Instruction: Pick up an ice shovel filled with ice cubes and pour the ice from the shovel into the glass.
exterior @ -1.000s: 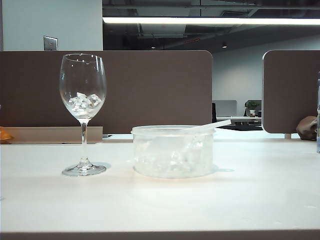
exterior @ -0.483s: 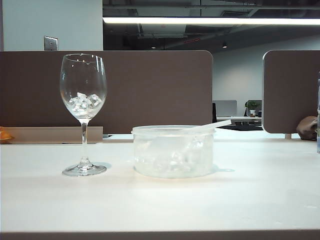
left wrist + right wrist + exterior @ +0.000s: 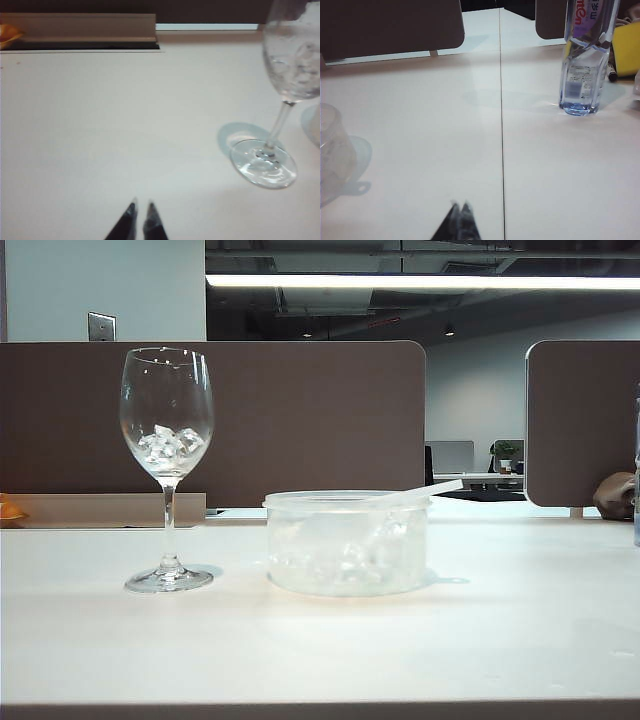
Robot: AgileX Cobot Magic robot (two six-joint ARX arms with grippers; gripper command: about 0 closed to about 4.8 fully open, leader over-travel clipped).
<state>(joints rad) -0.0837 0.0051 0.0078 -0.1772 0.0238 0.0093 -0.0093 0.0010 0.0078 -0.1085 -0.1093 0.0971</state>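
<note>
The glass [image 3: 167,440] stands upright at the left of the white table [image 3: 320,640], with a few ice cubes [image 3: 168,445] in its bowl. To its right is a low round tub [image 3: 346,545] with more ice in it. The ice shovel's handle [image 3: 420,492] pokes out over the tub's right rim; its bowl is hidden inside. Neither gripper appears in the exterior view. My left gripper [image 3: 141,204] hangs shut and empty over bare table, short of the glass [image 3: 292,70]. My right gripper [image 3: 459,204] is shut and empty, with the tub [image 3: 332,150] off to one side.
A clear water bottle [image 3: 582,65] stands on the table ahead of the right gripper, with a yellow object [image 3: 626,47] behind it. Brown partition panels [image 3: 300,420] line the far edge of the table. A seam [image 3: 501,150] runs across the tabletop.
</note>
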